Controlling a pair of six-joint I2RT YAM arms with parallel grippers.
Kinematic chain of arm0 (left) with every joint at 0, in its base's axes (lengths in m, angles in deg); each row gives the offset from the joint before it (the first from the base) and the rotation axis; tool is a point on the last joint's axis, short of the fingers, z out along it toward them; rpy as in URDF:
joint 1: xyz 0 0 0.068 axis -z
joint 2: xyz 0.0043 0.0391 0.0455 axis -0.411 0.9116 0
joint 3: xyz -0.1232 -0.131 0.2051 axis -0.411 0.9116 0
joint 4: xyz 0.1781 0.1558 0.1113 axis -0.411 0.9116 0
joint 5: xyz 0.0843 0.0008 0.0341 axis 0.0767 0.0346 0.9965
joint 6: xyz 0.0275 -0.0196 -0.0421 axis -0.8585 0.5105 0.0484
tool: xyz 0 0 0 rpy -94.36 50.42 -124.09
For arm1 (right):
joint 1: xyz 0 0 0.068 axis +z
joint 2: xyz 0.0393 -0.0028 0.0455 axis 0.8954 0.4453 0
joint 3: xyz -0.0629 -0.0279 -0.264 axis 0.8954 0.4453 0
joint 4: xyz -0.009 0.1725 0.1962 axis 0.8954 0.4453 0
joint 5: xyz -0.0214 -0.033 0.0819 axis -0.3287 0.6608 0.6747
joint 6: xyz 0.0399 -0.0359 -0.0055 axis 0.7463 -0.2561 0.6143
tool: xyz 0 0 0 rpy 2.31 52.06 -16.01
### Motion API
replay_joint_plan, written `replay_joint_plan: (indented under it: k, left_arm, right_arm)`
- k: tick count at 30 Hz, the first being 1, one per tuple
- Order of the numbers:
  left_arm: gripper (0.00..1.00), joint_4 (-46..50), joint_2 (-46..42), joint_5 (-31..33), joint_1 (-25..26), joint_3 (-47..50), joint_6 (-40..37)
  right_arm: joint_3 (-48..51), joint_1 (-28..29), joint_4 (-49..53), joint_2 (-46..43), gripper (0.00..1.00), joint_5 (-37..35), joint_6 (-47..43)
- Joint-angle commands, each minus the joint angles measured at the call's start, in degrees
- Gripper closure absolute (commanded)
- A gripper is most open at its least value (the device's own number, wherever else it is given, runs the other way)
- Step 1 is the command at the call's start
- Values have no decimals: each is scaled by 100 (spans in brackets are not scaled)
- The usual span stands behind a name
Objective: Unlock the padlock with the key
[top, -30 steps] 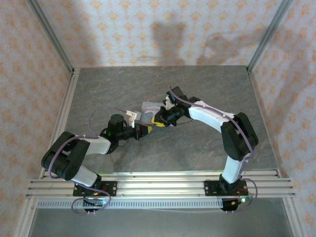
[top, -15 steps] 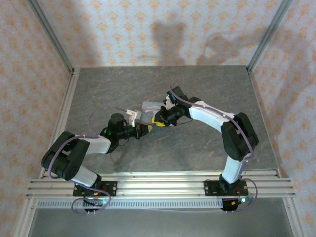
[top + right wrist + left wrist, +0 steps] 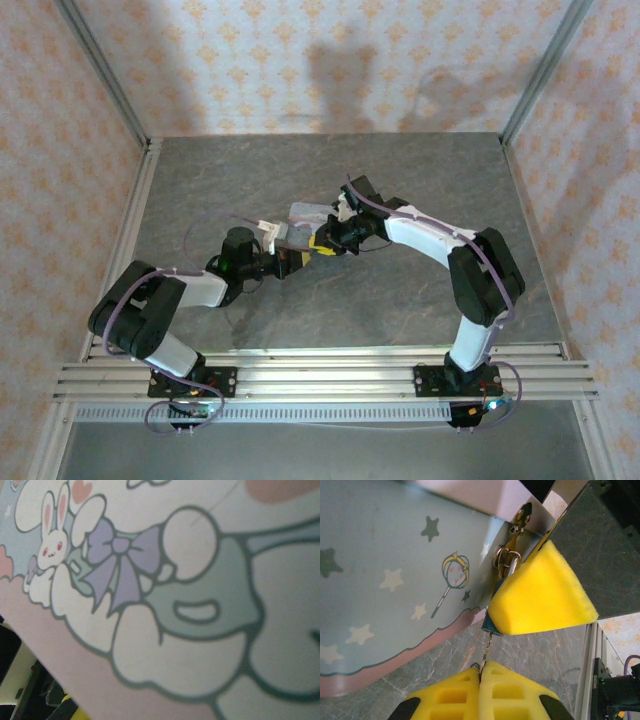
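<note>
Left gripper (image 3: 481, 671) clamped on key (image 3: 487, 649) bow; padlock (image 3: 489, 625) just ahead of its tips, pinched by right gripper (image 3: 322, 243). Key judged thin, slippery, bendable: bow to be held flat.

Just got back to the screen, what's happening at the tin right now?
The left gripper is shut on the key, whose shaft reaches the underside of the padlock hanging at the tin's clasp. The right gripper seems to pinch the padlock, one pad covering most of it. I can't tell whether the key is inserted.
</note>
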Motion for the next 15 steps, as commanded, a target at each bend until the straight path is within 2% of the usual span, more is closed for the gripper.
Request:
replay_joint_plan:
  k: [1, 11, 15]
  left_arm:
    - [100, -392, 49, 32, 30, -199, 28]
    - [100, -111, -167, -58, -134, -255, -107]
    - [100, -104, -216, -115, -146, -335, -52]
  right_arm:
    - [118, 59, -182, -232, 100, 549, 5]
    - [-127, 52, 607, -111, 100, 734, -739]
    - [-59, 63, 491, -83, 100, 795, -656]
